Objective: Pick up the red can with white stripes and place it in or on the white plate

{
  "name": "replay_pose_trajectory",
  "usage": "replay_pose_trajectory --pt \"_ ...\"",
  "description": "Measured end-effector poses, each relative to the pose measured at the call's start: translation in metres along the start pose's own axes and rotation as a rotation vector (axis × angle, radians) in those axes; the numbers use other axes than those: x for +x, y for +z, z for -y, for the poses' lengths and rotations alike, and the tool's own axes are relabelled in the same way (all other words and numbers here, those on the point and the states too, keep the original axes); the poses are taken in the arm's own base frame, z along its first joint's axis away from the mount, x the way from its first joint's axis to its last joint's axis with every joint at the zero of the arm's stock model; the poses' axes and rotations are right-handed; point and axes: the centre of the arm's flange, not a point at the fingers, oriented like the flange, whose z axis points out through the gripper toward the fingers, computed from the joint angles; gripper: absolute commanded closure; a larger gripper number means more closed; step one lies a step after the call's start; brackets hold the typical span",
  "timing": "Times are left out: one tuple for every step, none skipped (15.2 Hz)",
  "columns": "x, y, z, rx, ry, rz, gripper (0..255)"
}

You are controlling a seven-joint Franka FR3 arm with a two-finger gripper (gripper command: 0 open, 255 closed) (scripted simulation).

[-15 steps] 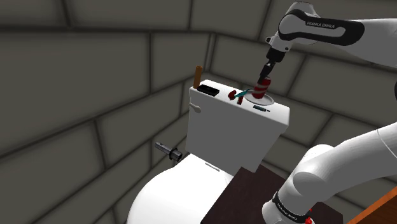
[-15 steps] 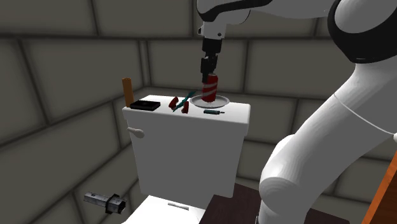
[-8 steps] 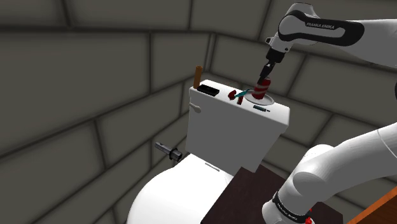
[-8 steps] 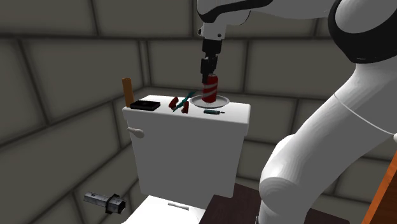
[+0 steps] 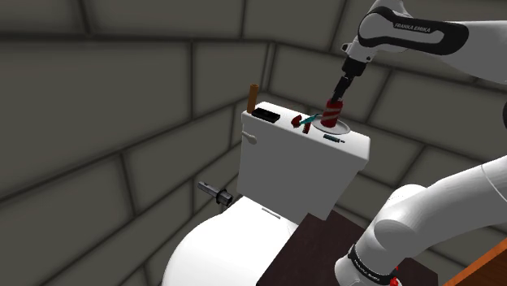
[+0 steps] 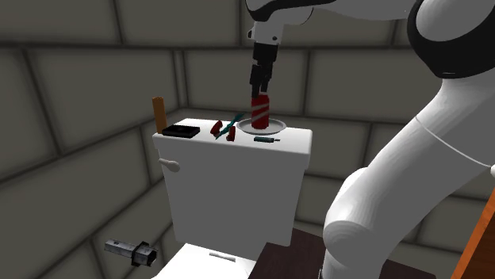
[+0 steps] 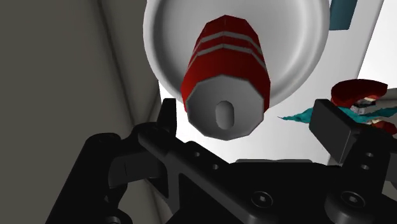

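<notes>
The red can with white stripes [image 7: 226, 60] stands upright on the white plate [image 7: 299, 57], which rests on the toilet tank's lid. In the wrist view my gripper [image 7: 251, 121] hangs just above the can's grey top, open. Its black fingers [image 7: 337, 130] stand wide on either side of the can without touching it. In the shoulder view the gripper [image 5: 340, 94] sits over the can [image 5: 332, 112] and the plate [image 5: 344, 128]. The second exterior view shows the gripper [image 6: 259, 87] directly above the can [image 6: 260, 112] on the plate [image 6: 275, 126].
The white tank lid [image 5: 284, 130] also carries a black box [image 5: 266, 116], a brown upright stick [image 5: 252, 97], red and teal items [image 5: 306, 122] and a small teal tool [image 5: 332, 138]. A grey metal object [image 5: 215, 193] lies lower down. Grey block walls enclose the corner.
The fingers have opened and let go of the can. The hand has lifted slightly, and the can stays upright on the plate.
</notes>
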Motion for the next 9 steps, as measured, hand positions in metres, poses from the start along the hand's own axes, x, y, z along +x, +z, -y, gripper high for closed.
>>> replay_pose_trajectory --pt "-0.001 -0.014 -0.001 -0.001 0.000 -0.001 0" --pt "0.000 -0.024 -0.001 0.000 0.000 -0.001 0" --pt "0.000 -0.029 0.000 0.000 0.000 -0.001 0" --pt "0.000 -0.032 0.000 0.000 0.000 0.000 0" --pt "0.000 -0.033 0.001 0.000 0.000 0.000 0" --pt "0.000 -0.034 0.001 0.000 0.000 0.000 0" --pt "0.000 -0.034 0.002 0.000 0.000 0.000 0" --pt "0.000 -0.034 0.002 0.000 0.000 0.000 0" --pt "0.000 -0.034 0.002 0.000 0.000 0.000 0"
